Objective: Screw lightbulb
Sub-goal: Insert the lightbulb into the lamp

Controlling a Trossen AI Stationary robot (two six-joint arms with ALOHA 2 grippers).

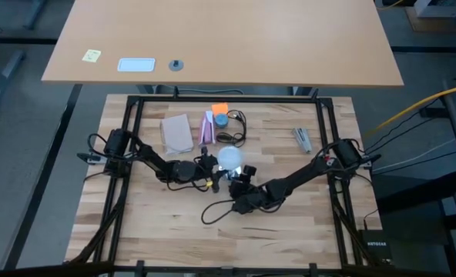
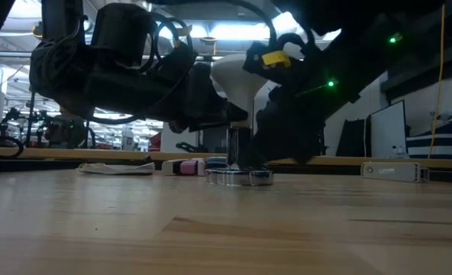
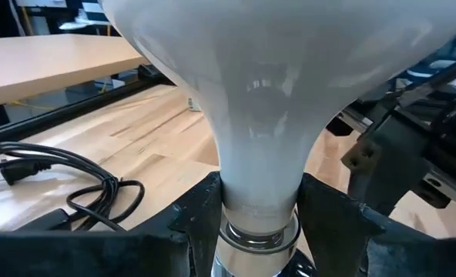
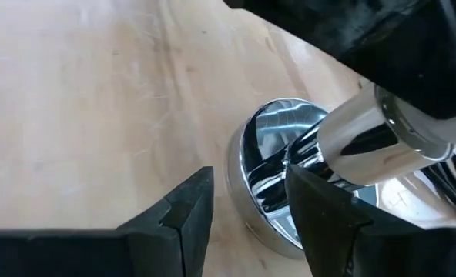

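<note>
Lightbulb: frosted white lightbulb (image 3: 259,115), globe tapering to a narrow neck, upright at the table (image 1: 135,223) centre on a chrome socket (image 4: 278,181).
Left fingers (image 3: 197,215): clenched on the bulb's neck.
Right fingers (image 4: 189,208): released, just above the socket base.
Nearby: dark cord (image 3: 74,181), pink-and-white packet (image 1: 206,127).

The table (image 1: 212,192) is evenly lit from overhead, with only faint shadows cast beneath the arms. In the low view the arms are reduced to dark silhouettes against bright ceiling lights (image 2: 234,30), and the near tabletop is blurred. Soft glare is seen on the lightbulb (image 3: 266,85), and sharp reflections on the chrome socket (image 4: 278,173).
</note>
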